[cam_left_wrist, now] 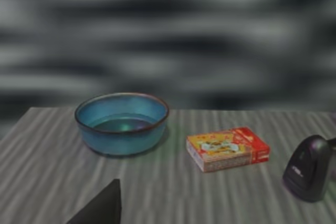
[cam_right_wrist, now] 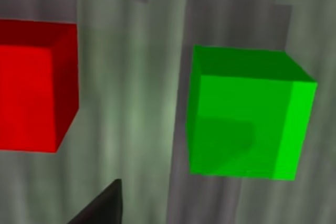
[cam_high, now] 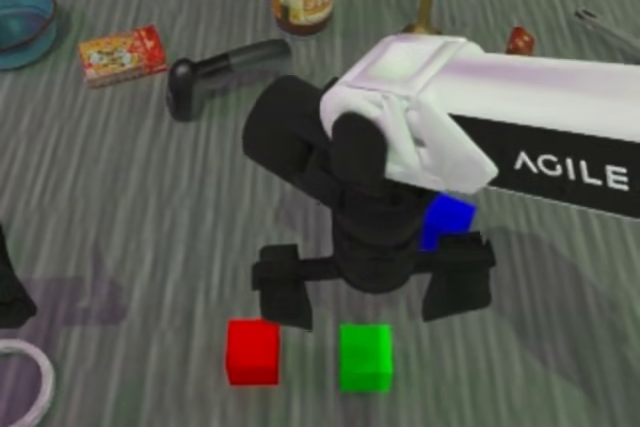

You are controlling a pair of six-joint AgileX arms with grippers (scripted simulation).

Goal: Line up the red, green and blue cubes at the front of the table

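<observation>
Two cubes placed, blue cube waiting under your right arm

Your right tool (cam_high: 372, 282) is hovering with its jaws spread wide and gripping nothing, just behind the red cube (cam_high: 252, 351) and green cube (cam_high: 365, 356), which are sitting side by side, slightly apart, near the front of the tabletop (cam_high: 130, 207). The blue cube (cam_high: 446, 220) is lying behind them, partly hidden by the arm. Judging by looks, it's light and rigid, with smooth flat faces: pinch two opposite sides squarely. Your left tool (cam_high: 10, 292) is sitting parked at the left edge; I cannot tell its fingers.
</observation>
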